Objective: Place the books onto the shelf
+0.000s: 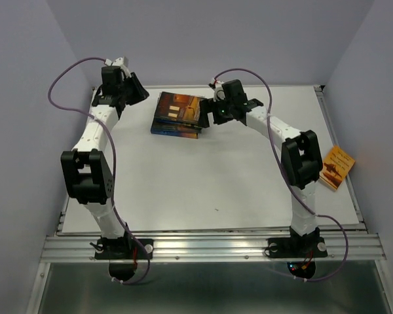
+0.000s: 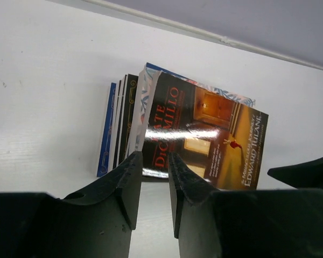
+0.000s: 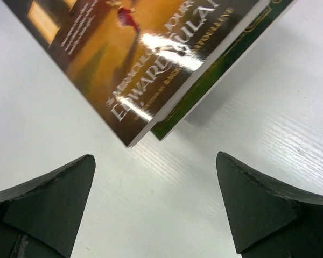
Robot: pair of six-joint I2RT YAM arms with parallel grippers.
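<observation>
White table [image 1: 216, 190] fills the floor of the scene, with an aluminium rail [image 1: 209, 247] along its near edge. Two white arms with black joints, the left arm [image 1: 95, 131] and the right arm [image 1: 275, 131], stand on that rail and lean toward the far middle. Between their ends lies the stack of books [image 1: 178, 114], flat on the table and loosely fanned, with blue and black covers showing at its side. On it, the top book [image 2: 204, 134], dark brown and golden, reads "Edward Tulane"; its corner overhangs a green-edged book [image 3: 220, 72]. One orange book [image 1: 336, 167] lies alone at the table's right edge, well apart from the stack. The left gripper [image 2: 154, 158] sits just short of the stack, its fingers a narrow slit apart with nothing between them. The right gripper [image 3: 155, 158] faces the top book's corner, its fingers spread wide, holding nothing.
</observation>
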